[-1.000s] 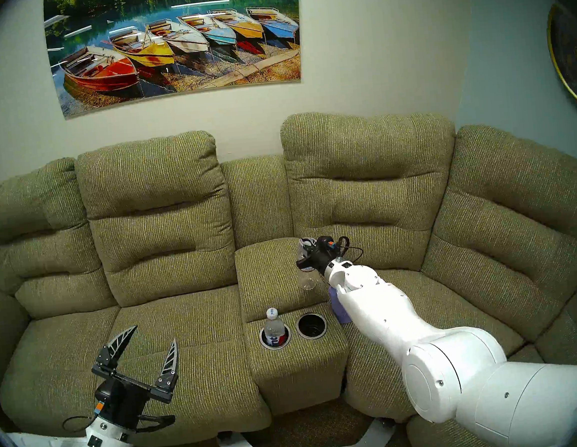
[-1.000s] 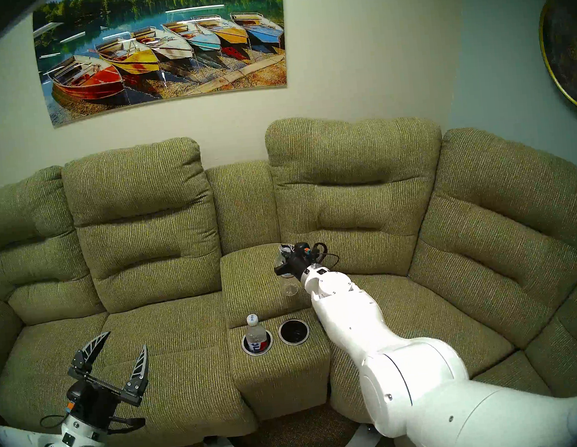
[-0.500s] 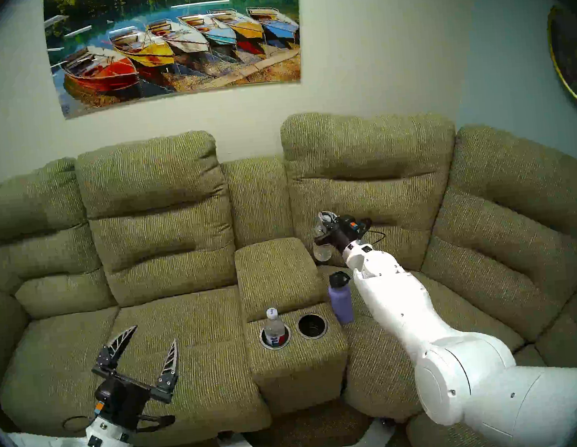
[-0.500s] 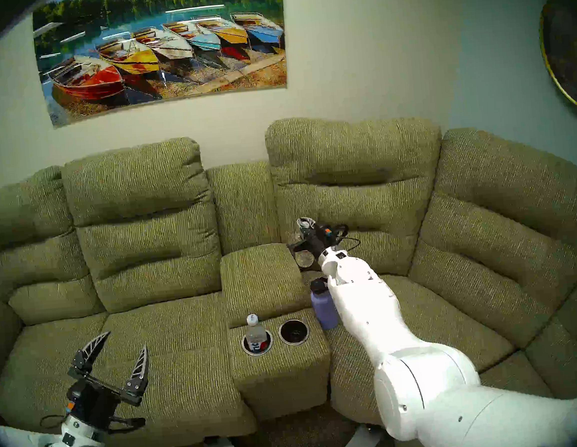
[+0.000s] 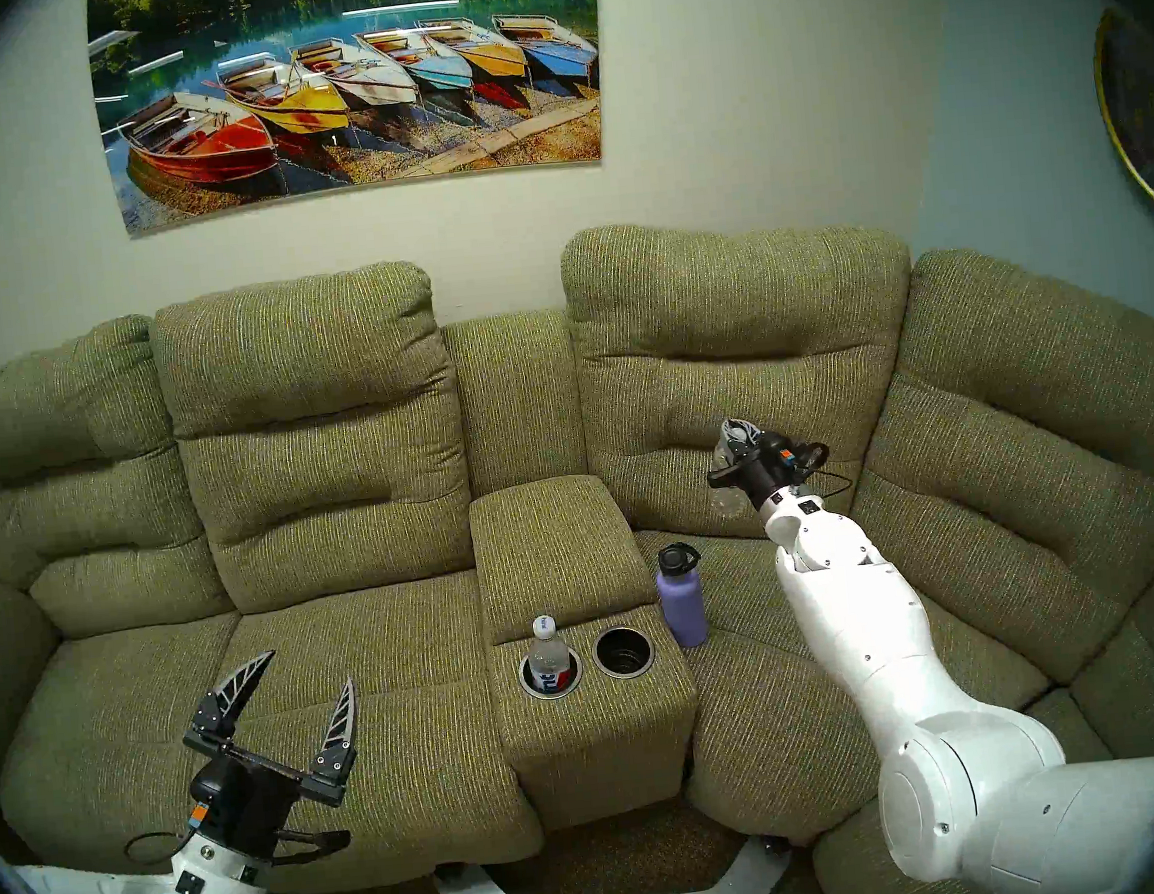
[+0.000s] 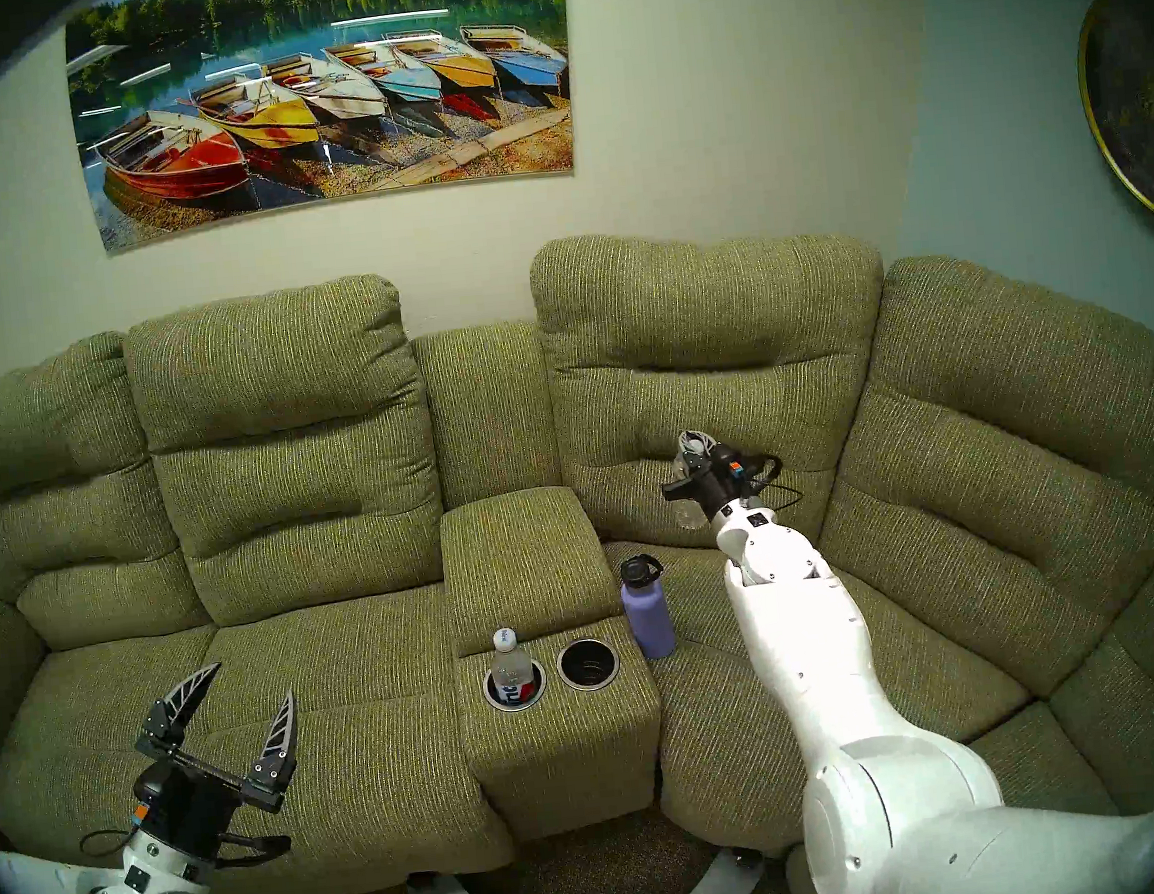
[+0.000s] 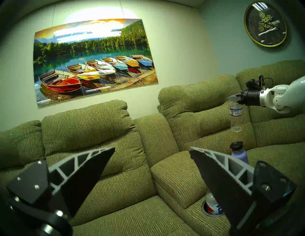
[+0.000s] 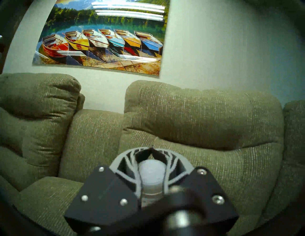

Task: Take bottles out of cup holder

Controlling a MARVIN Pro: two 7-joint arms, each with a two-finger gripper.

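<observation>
On the right seat of the olive-green sofa (image 5: 343,665), well above the cushion, the right gripper (image 5: 734,441) is pinched around the capped neck of a clear plastic water bottle (image 7: 235,117). The bottle hangs upright from that hold, cap up and base down, so its long axis is vertical and it is clear of the fabric. It looks nearly empty, though the clear wall makes that hard to judge. If so, it is light, thin-walled and easily dented, and the stiff neck under the cap is the sound place to hold it, as the right wrist view shows with the fingers (image 8: 130,163) curled round the white cap.

The second bottle (image 5: 549,654), with a white cap and a red-white-blue label, stands upright in the left well of the cup holder (image 5: 542,693) on the centre console, its neck and shoulders above the silver rim. It appears to hold liquid, so it should be heavier and firmer, with a smooth, possibly slippery body. The exposed neck or shoulder is the reachable grip, and it should lift straight up along its axis. The right well (image 5: 623,651) is empty.

A lavender flask (image 5: 681,597) stands on the seat just right of the console. The left gripper (image 5: 302,672) hovers near, over the left seat, with its jaws spread wide and holding nothing.
</observation>
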